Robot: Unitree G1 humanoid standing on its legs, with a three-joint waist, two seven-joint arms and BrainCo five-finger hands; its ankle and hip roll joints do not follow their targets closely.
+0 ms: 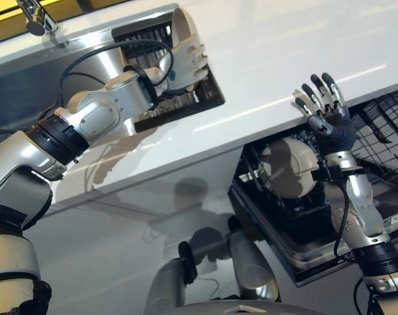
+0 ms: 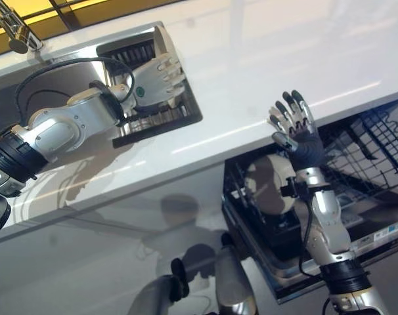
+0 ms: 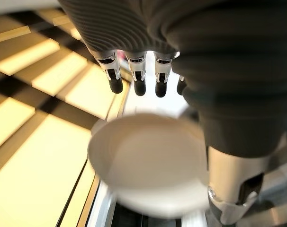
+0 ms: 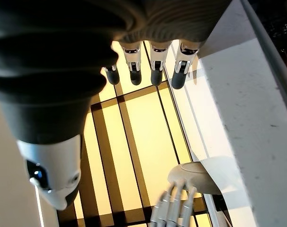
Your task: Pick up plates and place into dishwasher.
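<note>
A white plate point(image 1: 180, 25) stands on edge in the dark dish rack point(image 1: 186, 105) set into the sink. My left hand point(image 1: 184, 58) reaches over it, fingers fairly straight clear of its face. In the left wrist view the plate point(image 3: 148, 165) lies between the straight fingers point(image 3: 136, 80) and the thumb, which do not close on it. Another white plate point(image 1: 294, 164) stands in the open dishwasher's lower rack point(image 1: 251, 190). My right hand point(image 1: 327, 115) is raised above that rack at the counter's front edge, open with fingers spread and nothing in it.
The white counter point(image 1: 284, 59) runs between the sink and the dishwasher. A chrome faucet point(image 1: 38, 16) stands at the sink's far left. A black wire basket point(image 1: 383, 125) juts out to the right of my right hand.
</note>
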